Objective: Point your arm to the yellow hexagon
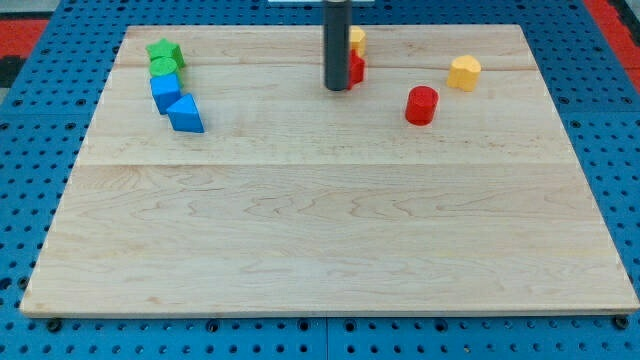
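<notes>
A yellow heart-shaped block (464,72) lies near the view's top right on the wooden board (320,230). My tip (337,88) is the lower end of a dark rod at the view's top centre, a little below and to the left of the yellow hexagon. The rod partly hides a red block (356,69) and the yellow hexagon (356,40) just to its right. A red cylinder (421,105) stands between my tip and the yellow heart, a little lower in the view.
At the view's top left sit a green star-like block (165,50), a green block (164,67), a blue cube (166,92) and a blue triangular block (185,114), close together. A blue pegboard (40,120) surrounds the board.
</notes>
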